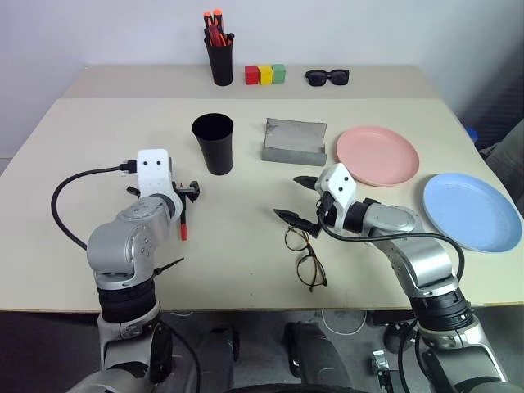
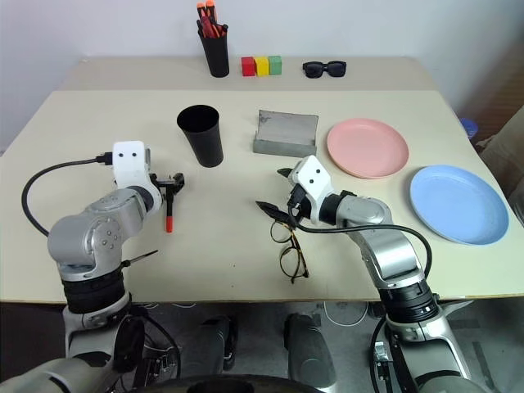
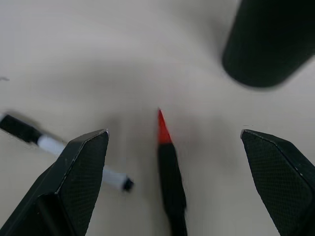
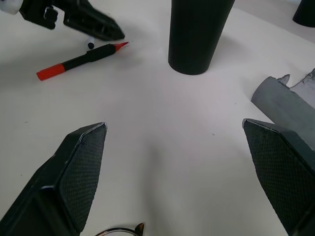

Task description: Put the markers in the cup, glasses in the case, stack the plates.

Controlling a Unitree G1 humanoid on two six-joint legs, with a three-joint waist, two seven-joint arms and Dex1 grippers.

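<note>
Left of the cup, the left gripper hovers with jaws spread wide and empty, straddling the red marker; the white marker lies just beside it. A slightly off-line closure could roll the red marker away or nudge the white one. Right of the cup, the right gripper hangs equally wide apart, holding nothing, above the glasses, with the case beyond. Lowering carelessly could bend their thin frame. Farther right lie the pink plate and blue plate, unstacked.
</note>
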